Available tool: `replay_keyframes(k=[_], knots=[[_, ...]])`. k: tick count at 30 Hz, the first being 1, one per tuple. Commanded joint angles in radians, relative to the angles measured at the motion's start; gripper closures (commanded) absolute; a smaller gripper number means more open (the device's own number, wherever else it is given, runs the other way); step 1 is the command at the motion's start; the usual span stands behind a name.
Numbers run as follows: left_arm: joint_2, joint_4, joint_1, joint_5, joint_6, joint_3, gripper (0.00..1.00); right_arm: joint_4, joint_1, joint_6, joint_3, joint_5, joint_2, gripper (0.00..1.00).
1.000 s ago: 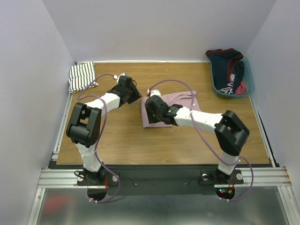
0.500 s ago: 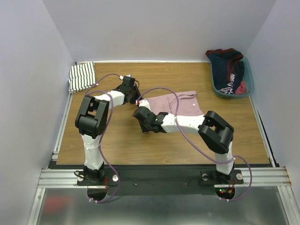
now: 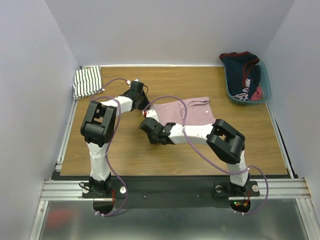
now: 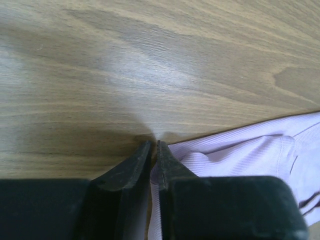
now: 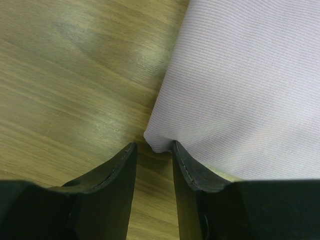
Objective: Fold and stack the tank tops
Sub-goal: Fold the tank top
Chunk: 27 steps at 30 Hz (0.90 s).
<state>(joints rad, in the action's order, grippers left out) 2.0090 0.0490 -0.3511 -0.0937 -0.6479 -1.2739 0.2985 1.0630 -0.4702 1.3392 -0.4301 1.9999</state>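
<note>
Striped top: a folded bundle at the far left corner of the table, well apart from both arms. This half of the folding looks done.
Pink top: lies flat in the middle of the table, a little right of centre. Its left edge is straight, so it looks partly folded; how many layers it has I cannot tell.
Left gripper: its tips are pressed low on the wood at the pink top's far left edge. The jaws are drawn almost together, and a pale strip of cloth seems to run up between them, so it looks to be pinching that edge.
Right gripper: low at the pink top's near left corner. The jaws stand apart with the rounded corner poking in between the tips. There is a sliver of wood between the cloth and one finger, so nothing is clamped yet.
Basket: sits at the far right, holds dark clothing, and plays no part here.
Step in hand: probably taking both left corners of the pink top for its next fold.
Left to do: secure the near corner, finish folding the pink top, then stack the two tops together. They are well apart, so no stack exists yet.
Progress: roughly past the midpoint, by my judgement.
</note>
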Motion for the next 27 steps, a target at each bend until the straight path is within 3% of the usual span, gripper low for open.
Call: replay_keyframes(k=[1,5,8,13,15,16,19,21,27], knots=[[0.005,-0.040,0.006,0.049,0.011,0.008,0.80,-0.025,0.017,0.011,0.003,-0.006,-0.026,0.60],[-0.052,-0.029,0.008,0.086,-0.021,0.071,0.86,-0.024,0.035,0.033,-0.014,-0.001,-0.075,0.55],[-0.093,-0.012,0.012,0.126,-0.041,0.105,0.86,-0.009,0.041,0.033,-0.025,-0.015,-0.137,0.49],[-0.141,0.005,0.018,0.140,-0.061,0.154,0.85,0.027,0.048,0.030,-0.022,-0.041,-0.239,0.47],[-0.148,0.023,0.021,0.115,-0.053,0.159,0.76,0.031,0.051,0.042,-0.008,-0.053,-0.237,0.48],[-0.157,0.043,0.024,0.104,-0.046,0.162,0.65,0.033,0.051,0.050,0.017,-0.067,-0.224,0.49],[-0.188,0.074,0.029,0.054,-0.029,0.174,0.54,0.059,0.051,0.058,0.061,-0.110,-0.164,0.55],[-0.197,0.089,0.038,0.039,-0.024,0.179,0.49,0.060,0.051,0.062,0.089,-0.124,-0.138,0.57],[-0.188,0.121,0.044,-0.087,0.008,0.179,0.49,0.071,0.051,0.085,0.153,-0.213,-0.026,0.57]])
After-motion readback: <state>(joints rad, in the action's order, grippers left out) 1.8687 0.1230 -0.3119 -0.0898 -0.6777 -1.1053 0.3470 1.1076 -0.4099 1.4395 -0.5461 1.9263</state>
